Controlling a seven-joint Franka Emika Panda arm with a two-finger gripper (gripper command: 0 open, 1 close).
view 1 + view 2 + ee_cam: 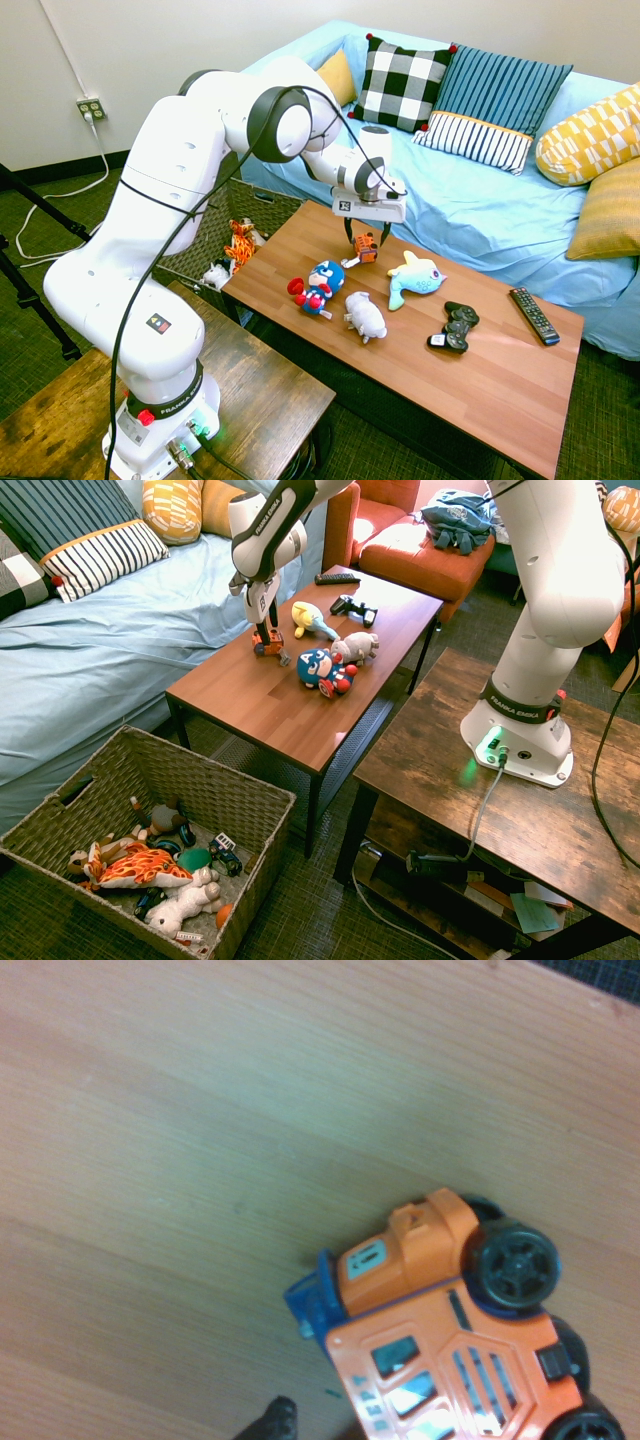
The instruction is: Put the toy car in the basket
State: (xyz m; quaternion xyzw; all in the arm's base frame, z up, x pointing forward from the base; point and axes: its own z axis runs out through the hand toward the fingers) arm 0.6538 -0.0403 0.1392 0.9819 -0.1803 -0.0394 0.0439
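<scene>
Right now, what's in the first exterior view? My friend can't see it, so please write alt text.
A white robot arm holds its open gripper around a small orange toy car on a wooden table. Plush toys, a game controller and a remote lie nearby.
</scene>
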